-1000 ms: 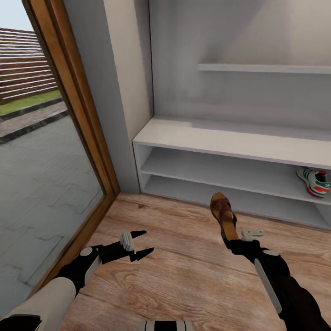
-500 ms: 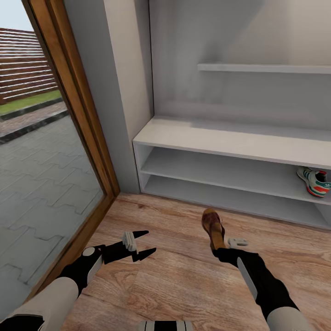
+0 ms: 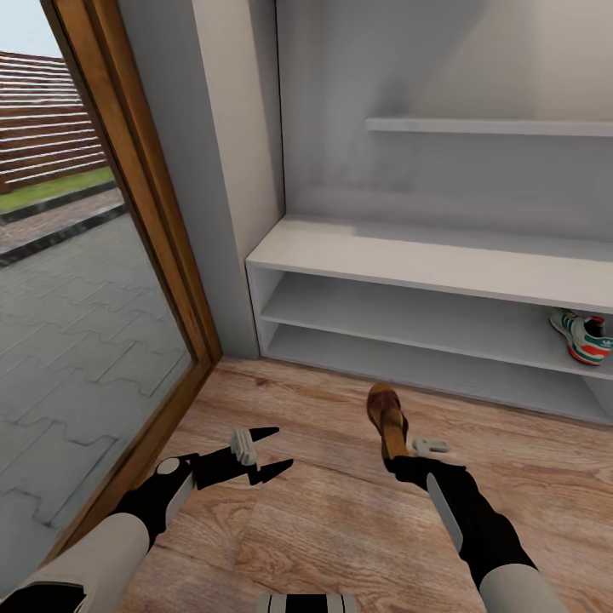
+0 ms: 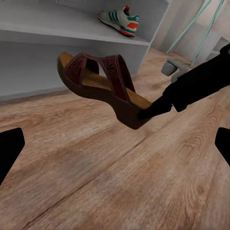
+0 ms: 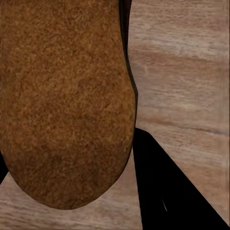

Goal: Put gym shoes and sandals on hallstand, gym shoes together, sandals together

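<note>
- Right gripper (image 3: 397, 460) clamped on the heel end of a brown sandal (image 3: 385, 415); sandal is lifted off the corridor floor (image 3: 340, 528), toe pointing away from the fingers toward the hallstand (image 3: 426, 260).
- Left wrist view: sandal (image 4: 103, 86) held by its heel at the black fingertip (image 4: 154, 109), sole clear of the planks, toe nearest the rack's lower shelves.
- Right wrist view: tan sole or insole (image 5: 64, 103) right against the fingers; can't tell which face it is at this range.
- Left gripper (image 3: 272, 451) hangs over the floor with fingers apart, nothing between them; the sandal is well apart, ahead of its tips.
- One gym shoe (image 3: 582, 336) sits on the hallstand's shelf, far beyond the right fingers; also in the left wrist view (image 4: 120, 18).
</note>
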You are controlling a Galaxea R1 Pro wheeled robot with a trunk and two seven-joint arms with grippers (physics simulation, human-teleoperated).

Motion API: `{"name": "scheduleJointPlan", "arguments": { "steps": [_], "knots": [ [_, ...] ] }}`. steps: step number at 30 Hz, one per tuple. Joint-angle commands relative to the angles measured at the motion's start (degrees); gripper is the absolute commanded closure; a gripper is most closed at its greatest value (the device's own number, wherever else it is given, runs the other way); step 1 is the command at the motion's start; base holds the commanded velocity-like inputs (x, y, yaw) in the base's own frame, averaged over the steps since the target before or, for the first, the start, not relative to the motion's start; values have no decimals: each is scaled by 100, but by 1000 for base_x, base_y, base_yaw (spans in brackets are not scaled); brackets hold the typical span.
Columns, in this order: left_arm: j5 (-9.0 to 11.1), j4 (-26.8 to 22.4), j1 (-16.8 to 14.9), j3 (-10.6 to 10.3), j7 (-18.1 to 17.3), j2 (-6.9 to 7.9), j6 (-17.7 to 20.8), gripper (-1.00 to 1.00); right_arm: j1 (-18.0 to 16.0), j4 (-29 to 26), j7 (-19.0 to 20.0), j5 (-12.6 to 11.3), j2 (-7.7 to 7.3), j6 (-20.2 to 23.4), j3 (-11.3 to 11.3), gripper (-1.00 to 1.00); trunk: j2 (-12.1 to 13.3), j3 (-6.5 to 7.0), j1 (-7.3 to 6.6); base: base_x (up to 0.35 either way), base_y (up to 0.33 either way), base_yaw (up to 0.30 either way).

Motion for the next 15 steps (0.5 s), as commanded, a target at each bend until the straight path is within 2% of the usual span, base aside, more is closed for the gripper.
{"name": "scheduleJointPlan", "arguments": {
  "steps": [1,4,12,15],
  "knots": [
    [56,5,-4,-44,-3,7,-18,-100,-2,-9,-69,-89,1,30,-7,100,-2,-4,-1,0,0,0],
    [56,5,-4,-44,-3,0,-18,-100,-2,-2,-206,-86,1,29,-20,100,-2,-4,-1,0,0,0],
    [56,8,-4,-44,-9,-2,-18,-100,-2,-17,-252,-89,2,20,-32,100,-2,-4,-1,0,0,0],
    [56,12,-4,-44,-11,-2,-18,-100,-2,-12,-257,-89,7,-179,-33,100,-2,-4,-1,0,0,0]
  ]
}}
